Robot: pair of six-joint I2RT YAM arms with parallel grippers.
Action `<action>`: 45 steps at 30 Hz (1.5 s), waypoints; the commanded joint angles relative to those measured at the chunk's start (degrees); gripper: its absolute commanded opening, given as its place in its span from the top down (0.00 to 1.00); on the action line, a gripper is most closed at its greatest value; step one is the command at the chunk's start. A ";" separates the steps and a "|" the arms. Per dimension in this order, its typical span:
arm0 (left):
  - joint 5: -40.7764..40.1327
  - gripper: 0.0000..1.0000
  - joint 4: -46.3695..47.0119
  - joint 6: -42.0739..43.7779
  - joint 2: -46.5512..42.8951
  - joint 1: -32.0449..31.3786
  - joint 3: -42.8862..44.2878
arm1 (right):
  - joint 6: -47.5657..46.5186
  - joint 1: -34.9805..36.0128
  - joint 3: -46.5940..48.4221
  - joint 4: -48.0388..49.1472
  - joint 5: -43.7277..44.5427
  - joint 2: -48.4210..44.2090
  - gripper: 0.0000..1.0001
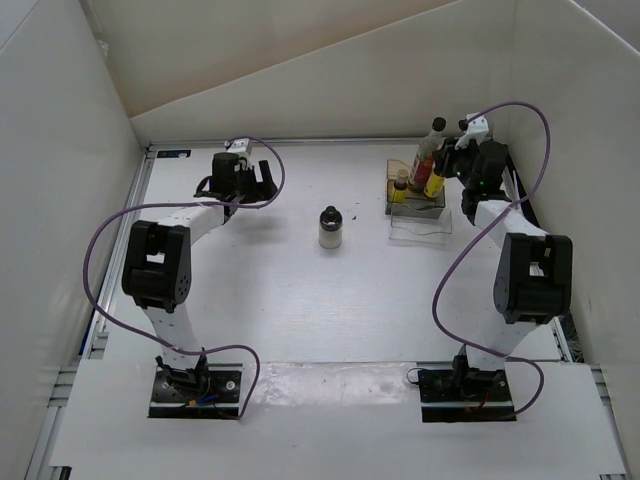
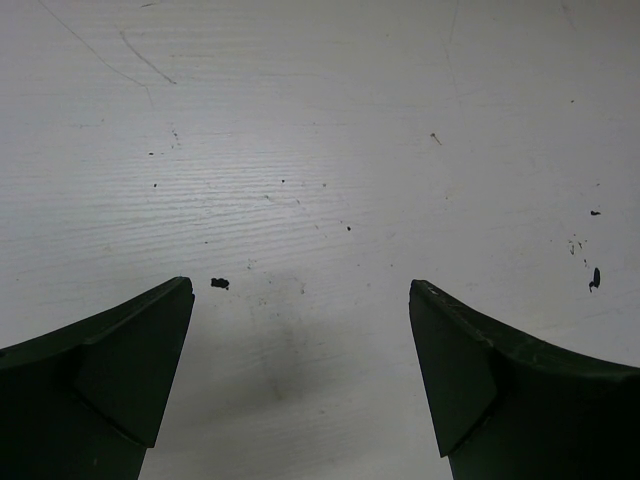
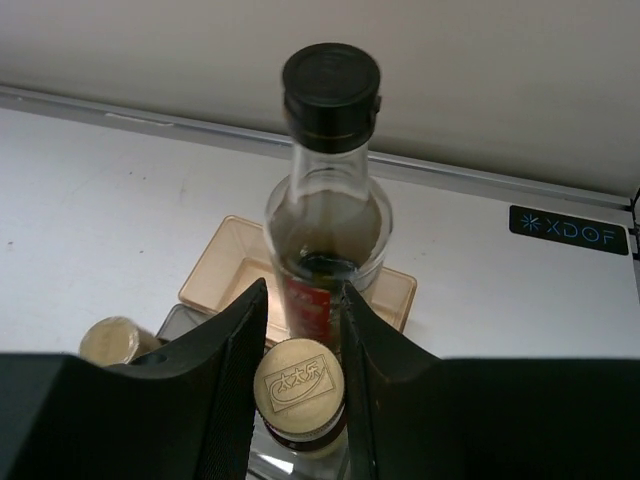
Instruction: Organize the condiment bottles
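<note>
My right gripper [image 3: 305,300] is shut on a tiny yellow bottle with a brown embossed cap [image 3: 298,382], its jaws pressing on both sides just below the cap. Right behind it stands the taller clear bottle [image 3: 330,200] with black cap and red label, over the brownish tray [image 3: 225,265]. A second brown-capped small bottle [image 3: 112,340] sits to the left. From above, these three bottles [image 1: 430,150] [image 1: 435,183] [image 1: 400,186] cluster at the tray [image 1: 420,218] at the back right. The squat whitish dark-capped bottle [image 1: 331,228] stands alone mid-table. My left gripper [image 2: 300,300] is open over bare table.
The back wall and a metal rail run close behind the tray [image 3: 480,175]. The right side wall stands just beyond the right arm [image 1: 535,270]. The left arm [image 1: 160,260] reaches toward the back left, its gripper [image 1: 262,178] well left of the squat bottle.
</note>
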 commanded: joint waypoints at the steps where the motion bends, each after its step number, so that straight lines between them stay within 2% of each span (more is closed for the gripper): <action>1: -0.37 0.00 -0.39 0.37 0.37 -0.07 2.57 | 0.31 0.14 5.46 5.70 -1.27 0.90 1.00; 7: -0.45 0.00 -0.39 0.37 1.08 0.11 2.67 | 0.40 0.31 6.35 5.79 -1.62 3.71 1.00; 21: -0.19 0.00 -0.66 0.64 1.43 0.37 2.23 | -1.19 2.77 1.61 6.76 -1.10 5.30 1.00; 45: -0.11 0.00 -1.71 0.55 4.07 0.11 5.21 | -2.24 1.20 0.72 8.25 -3.12 8.99 1.00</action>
